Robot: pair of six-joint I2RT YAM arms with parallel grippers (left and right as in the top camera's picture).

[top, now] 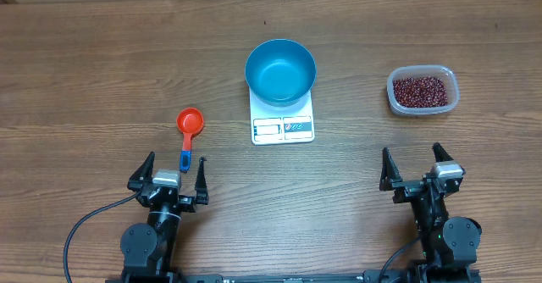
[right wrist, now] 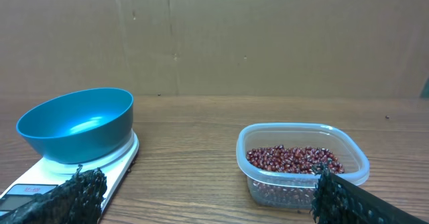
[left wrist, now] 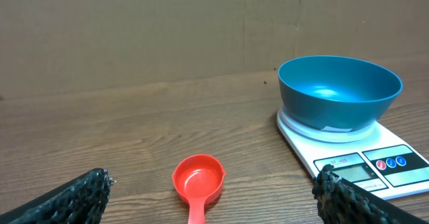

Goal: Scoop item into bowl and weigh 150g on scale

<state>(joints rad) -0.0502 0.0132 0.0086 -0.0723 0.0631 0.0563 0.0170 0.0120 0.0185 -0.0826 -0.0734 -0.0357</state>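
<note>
The empty blue bowl (top: 280, 70) (left wrist: 340, 91) (right wrist: 75, 124) stands on the white scale (top: 283, 124) (left wrist: 375, 165) (right wrist: 27, 192) at the table's middle back. Dark red-brown beans (top: 421, 89) (right wrist: 293, 159) fill a clear plastic tub (top: 423, 91) (right wrist: 302, 162) at the back right. A red scoop (top: 189, 127) (left wrist: 198, 182) with a blue handle end lies left of the scale, empty. My left gripper (top: 175, 174) (left wrist: 214, 200) is open just in front of the scoop's handle. Near the front right, my right gripper (top: 414, 167) (right wrist: 208, 198) is open and holds nothing.
A brown cardboard wall (left wrist: 167, 29) rises behind the wooden table (top: 102, 71). A black cable (top: 85, 228) runs from the left gripper toward the front edge.
</note>
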